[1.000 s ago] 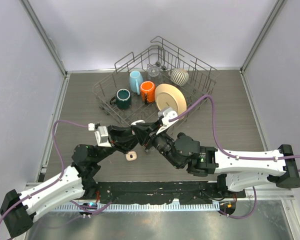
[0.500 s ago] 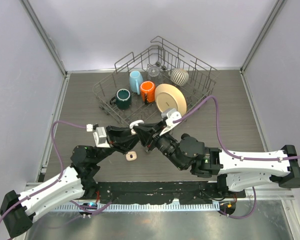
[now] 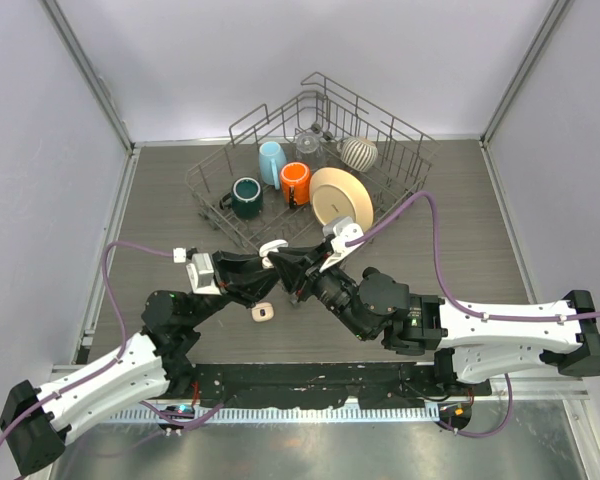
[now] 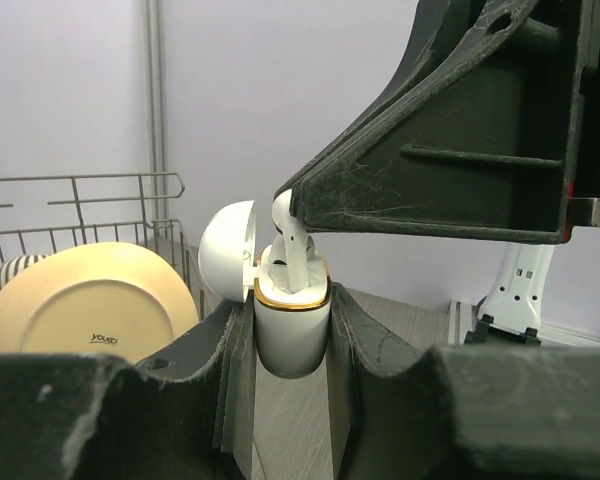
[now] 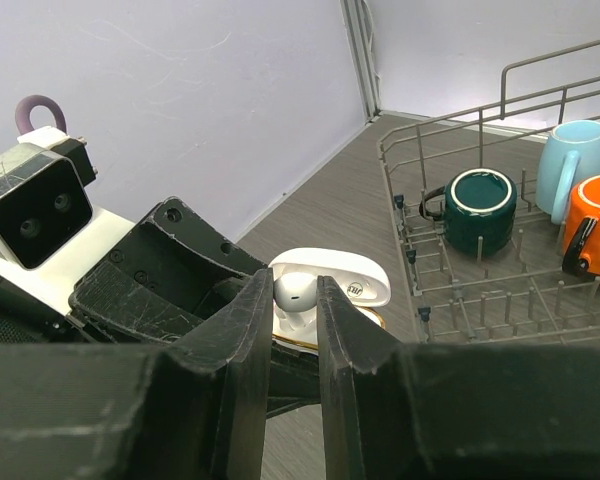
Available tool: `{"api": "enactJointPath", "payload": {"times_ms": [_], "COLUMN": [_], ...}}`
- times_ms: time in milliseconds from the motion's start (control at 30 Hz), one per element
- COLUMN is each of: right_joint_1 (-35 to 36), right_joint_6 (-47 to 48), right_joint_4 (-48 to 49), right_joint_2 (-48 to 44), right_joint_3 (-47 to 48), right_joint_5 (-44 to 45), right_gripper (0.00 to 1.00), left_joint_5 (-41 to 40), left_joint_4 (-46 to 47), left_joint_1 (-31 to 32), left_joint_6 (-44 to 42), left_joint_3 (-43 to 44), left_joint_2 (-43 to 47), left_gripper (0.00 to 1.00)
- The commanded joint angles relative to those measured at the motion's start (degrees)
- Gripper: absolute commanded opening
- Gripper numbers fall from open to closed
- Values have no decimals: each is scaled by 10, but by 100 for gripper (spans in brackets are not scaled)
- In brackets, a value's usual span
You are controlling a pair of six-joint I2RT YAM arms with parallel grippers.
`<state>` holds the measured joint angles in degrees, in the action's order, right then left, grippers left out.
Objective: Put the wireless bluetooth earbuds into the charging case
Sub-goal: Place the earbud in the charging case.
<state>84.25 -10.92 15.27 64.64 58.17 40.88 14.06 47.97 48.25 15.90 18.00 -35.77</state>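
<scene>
**Right gripper (image 5: 293, 288) pins earbud (image 5: 300, 292) at the mouth of the open charging case (image 4: 292, 325)**

The right gripper's two dark fingers (image 5: 248, 330) are pressed in on the rounded head of a glossy white earbud, which the right wrist camera shows wedged between them. In the left wrist view the earbud's stem points down into the case. Its tip is inside the gold-trimmed rim and the bud itself is above it. The left gripper (image 4: 290, 308) is clamped on the white case from both sides and holds it upright. The domed lid (image 4: 227, 250) is hinged back to the left in that view.

From the overhead camera the two arms meet at mid-table, just in front of a wire dish rack (image 3: 412, 150). The rack holds a dark green mug (image 3: 247, 196), a pale blue mug (image 3: 271, 160), an orange mug (image 3: 296, 183), a cream plate (image 3: 342, 196) standing on edge, a striped cup (image 3: 359, 152) and a clear glass (image 3: 308, 140). A small peach-and-white item (image 3: 264, 313) lies on the wood-grain table (image 3: 480, 230) just below the grippers in that view; what it is cannot be made out. Whether a second earbud already sits in the case cannot be told.
</scene>
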Motion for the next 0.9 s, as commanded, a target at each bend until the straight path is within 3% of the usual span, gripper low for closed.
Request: {"api": "enactJointPath", "payload": {"times_ms": [0,867], "right_joint_1": [5,5], "right_joint_6": [-4,-9], "right_joint_4": [7,47], "right_joint_2": [7,-1], "right_joint_3": [7,21], "right_joint_5": [12,7], "right_gripper": [1,1], "left_joint_5": [-9,-18], "left_joint_4": [65,66], "left_joint_1": [-3,-3], "left_joint_6": [-6,-2], "left_joint_3": [24,3], "left_joint_2": [5,18], "left_gripper": [0,0]}}
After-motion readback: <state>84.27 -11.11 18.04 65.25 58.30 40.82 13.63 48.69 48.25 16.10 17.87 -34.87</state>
